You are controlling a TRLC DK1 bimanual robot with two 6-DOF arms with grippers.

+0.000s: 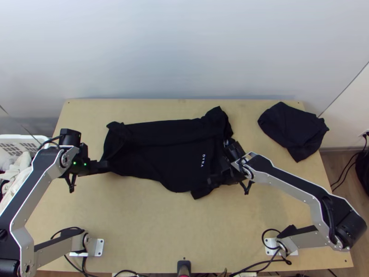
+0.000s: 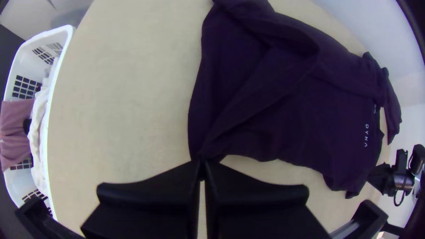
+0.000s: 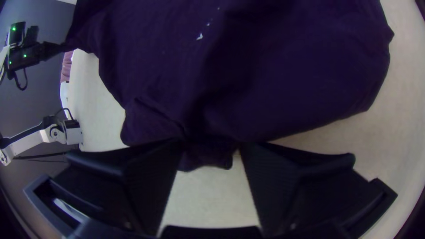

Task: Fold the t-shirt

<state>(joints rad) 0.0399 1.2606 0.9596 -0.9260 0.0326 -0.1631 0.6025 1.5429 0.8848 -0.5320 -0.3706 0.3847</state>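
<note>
The black t-shirt [image 1: 161, 150] lay mostly spread across the tabletop [image 1: 152, 221], ruffled along its edges.
The left tool [image 1: 106, 166] was closed on a corner of it; the right tool [image 1: 219, 162] stood with its fingers apart, cloth between them, its body covering part of the shirt's printed end. A second dark cloth [image 1: 293, 127] lay crumpled near the far right corner, a white basket [image 1: 20, 148] of clothes stood off the left side, and cables [image 1: 263, 265] ran along the near edge.

Pink cloth [image 2: 14, 130] in white basket [image 2: 57, 37]
</note>
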